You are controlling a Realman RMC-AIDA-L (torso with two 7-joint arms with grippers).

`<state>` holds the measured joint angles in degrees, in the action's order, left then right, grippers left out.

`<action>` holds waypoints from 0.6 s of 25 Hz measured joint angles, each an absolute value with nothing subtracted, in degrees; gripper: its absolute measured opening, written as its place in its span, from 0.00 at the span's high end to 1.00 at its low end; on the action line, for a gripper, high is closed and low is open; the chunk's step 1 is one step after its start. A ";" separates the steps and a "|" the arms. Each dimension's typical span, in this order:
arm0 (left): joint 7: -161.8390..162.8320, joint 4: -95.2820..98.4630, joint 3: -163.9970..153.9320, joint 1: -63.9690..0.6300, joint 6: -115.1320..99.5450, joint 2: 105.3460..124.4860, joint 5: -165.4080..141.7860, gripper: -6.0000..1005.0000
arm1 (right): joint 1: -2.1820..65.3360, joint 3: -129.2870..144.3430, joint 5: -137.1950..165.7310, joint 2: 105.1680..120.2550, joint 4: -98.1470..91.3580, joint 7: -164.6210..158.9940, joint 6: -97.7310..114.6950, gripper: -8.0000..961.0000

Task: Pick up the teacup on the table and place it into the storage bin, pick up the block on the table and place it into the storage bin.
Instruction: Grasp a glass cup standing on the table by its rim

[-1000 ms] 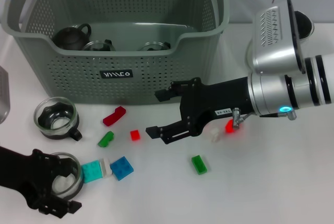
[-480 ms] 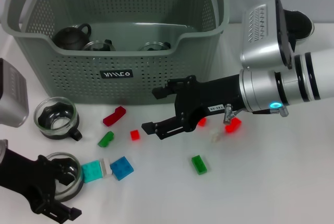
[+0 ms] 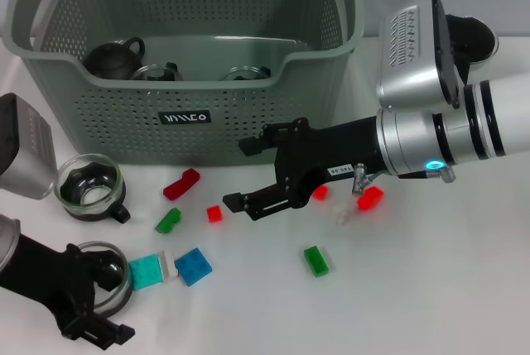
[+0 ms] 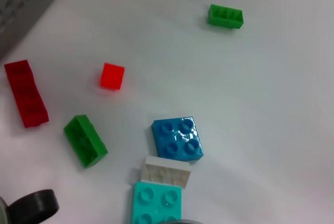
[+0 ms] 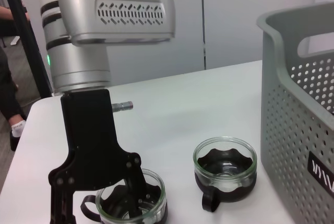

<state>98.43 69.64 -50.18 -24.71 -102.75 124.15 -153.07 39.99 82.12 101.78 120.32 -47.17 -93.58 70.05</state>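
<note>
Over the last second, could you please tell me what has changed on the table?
The right gripper, open and empty, has slid left toward the small red block. The left gripper, around the near teacup, has moved down slightly. The storage bin, the other teacup and the blocks stayed put.

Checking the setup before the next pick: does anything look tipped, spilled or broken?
Nothing stands out. Both teacups sit upright on the table, the loose blocks lie flat, and the storage bin stands level.
</note>
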 joint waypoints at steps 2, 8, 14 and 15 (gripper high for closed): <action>98.63 69.31 -50.19 -24.85 -102.41 124.12 -153.12 0.16 | 40.04 81.96 101.78 120.32 -47.19 -93.46 70.02 0.03; 98.46 68.47 -51.52 -25.04 -102.54 123.98 -155.10 0.16 | 40.50 82.02 101.78 120.32 -47.07 -93.36 69.32 0.03; 98.58 67.70 -53.50 -25.56 -100.72 124.06 -157.38 0.31 | 40.61 81.85 101.74 120.32 -47.41 -93.35 69.32 0.03; 98.62 67.66 -53.51 -25.61 -100.17 124.12 -157.65 0.35 | 40.61 81.81 101.70 120.32 -47.42 -93.34 69.32 0.03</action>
